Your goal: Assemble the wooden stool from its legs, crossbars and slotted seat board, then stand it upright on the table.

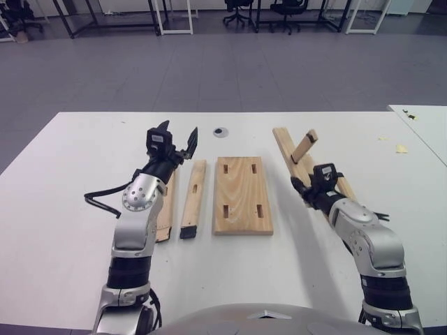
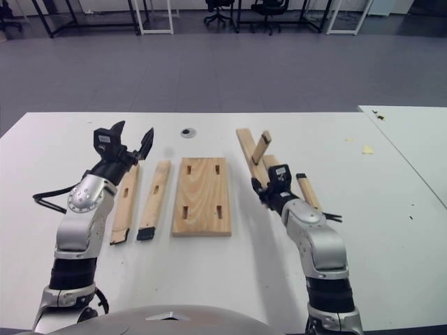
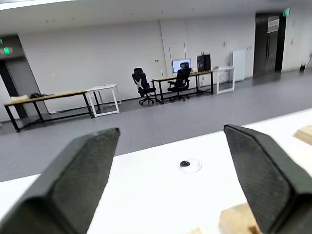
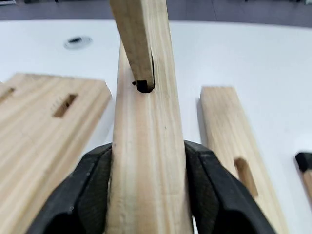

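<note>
Wood seat board (image 1: 242,195): lies flat in the middle of the white counter (image 1: 70,181), four slots facing up, with neither gripper touching it.
Slotted leg (image 1: 194,197): flat just left of the seat board and parallel to it, with a black cap on the end nearest the robot.
Outer leg (image 1: 165,218): flat beside the slotted leg, on the side away from the board, partly hidden by the left arm.
Left gripper (image 1: 180,130): fingers spread wide with nothing between them, raised over the far ends of those two legs.
Right gripper (image 4: 148,185): clamped on the held leg (image 4: 146,122), one black pad pressed against each side face.
Held leg position: right of the seat board and apart from it, running away from the robot; I cannot tell whether its gripped end is lifted off the counter.
Crossbar (image 1: 304,145): one end sits in the held leg's slot near the far end, and the free end tilts upward.
Fourth leg (image 2: 309,190): flat on the counter just right of the held leg, slot facing up.
Cable port (image 1: 221,131): small round fitting in the counter beyond the seat board.
</note>
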Tool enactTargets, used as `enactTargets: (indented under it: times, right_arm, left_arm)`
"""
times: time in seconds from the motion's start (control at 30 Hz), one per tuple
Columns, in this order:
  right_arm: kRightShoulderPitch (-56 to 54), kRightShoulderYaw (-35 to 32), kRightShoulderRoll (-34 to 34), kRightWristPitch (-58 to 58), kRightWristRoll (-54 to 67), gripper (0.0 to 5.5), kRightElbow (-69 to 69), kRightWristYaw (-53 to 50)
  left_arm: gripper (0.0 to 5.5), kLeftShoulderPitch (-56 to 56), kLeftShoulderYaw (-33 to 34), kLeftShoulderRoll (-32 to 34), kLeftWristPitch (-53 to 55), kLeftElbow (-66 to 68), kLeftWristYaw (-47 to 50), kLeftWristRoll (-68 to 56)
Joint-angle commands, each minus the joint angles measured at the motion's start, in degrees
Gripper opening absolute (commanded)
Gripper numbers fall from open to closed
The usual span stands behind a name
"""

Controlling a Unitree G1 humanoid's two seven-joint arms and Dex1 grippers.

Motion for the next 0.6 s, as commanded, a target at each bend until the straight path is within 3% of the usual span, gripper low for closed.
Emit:
enactTargets:
  times: [0.03, 0.13, 0.27, 0.5, 0.6]
  right_arm:
    - [-4.8, 1.2, -2.2, -3.9, 0.8, 2.10, -2.2, 4.7]
    - [-7.7, 3.2, -3.4, -5.9, 1.3, 2.10, -3.1, 8.7]
    - [-9.6, 6.6, -4.0, -8.2, 1.1, 2.10, -4.7, 12.6]
    - [-8.7, 9.1, -5.3, -10.4, 2.2, 2.10, -7.2, 16.8]
    - [-8.4, 9.5, -5.8, -11.4, 2.4, 2.10, -7.5, 18.3]
  left_arm:
    - [3.92, -7.1, 5.4, -4.1, 8.7, 4.0, -1.5, -15.0]
    - [3.92, -11.6, 9.2, -7.8, 18.6, 6.9, -1.4, -30.6]
    - [3.92, -12.3, 11.1, -10.6, 24.8, 7.1, 0.6, -41.7]
    - [3.92, -11.7, 11.3, -9.7, 26.9, 6.2, 2.4, -46.1]
    - [3.43, -11.9, 11.3, -9.3, 26.7, 6.1, 2.4, -46.2]
